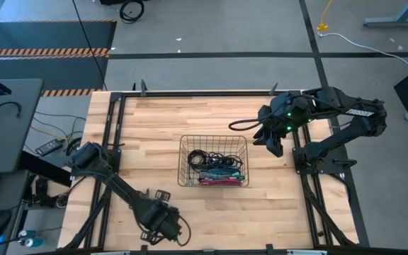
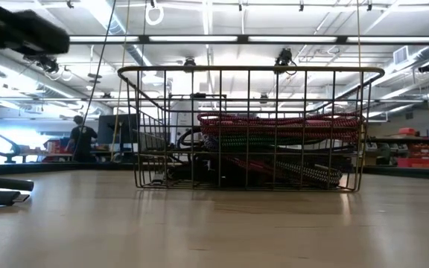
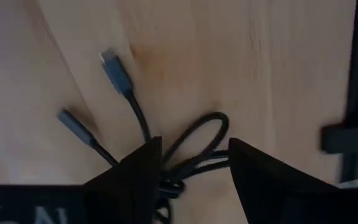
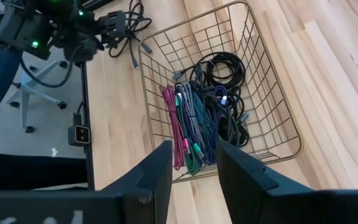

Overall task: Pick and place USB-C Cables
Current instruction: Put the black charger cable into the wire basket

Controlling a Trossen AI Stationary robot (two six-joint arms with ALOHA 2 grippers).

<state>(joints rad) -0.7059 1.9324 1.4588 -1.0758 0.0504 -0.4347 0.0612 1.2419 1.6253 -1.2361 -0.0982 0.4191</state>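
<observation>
A wire basket (image 1: 183, 159) stands mid-table with several coiled USB-C cables (image 4: 197, 118) inside: black, purple, teal and magenta. One black USB-C cable (image 3: 211, 124) with two grey plugs (image 3: 114, 68) lies loosely looped on the wood near the table's front left. My left gripper (image 3: 194, 146) points down over it, open, with a finger on either side of the loops; whether they touch it does not show. In the right wrist view that gripper (image 4: 112, 25) stands over the same cable (image 4: 132, 31). My right gripper (image 4: 193, 162) hangs open and empty above the wood just right of the basket.
Black frame rails run along the table's left (image 1: 112, 142) and right (image 1: 307, 177) sides. The basket's wire walls (image 2: 248, 71) stand tall around the cables (image 2: 274, 126). Bare wood lies between the basket and the near edge. A person (image 2: 83, 138) stands far off in the room.
</observation>
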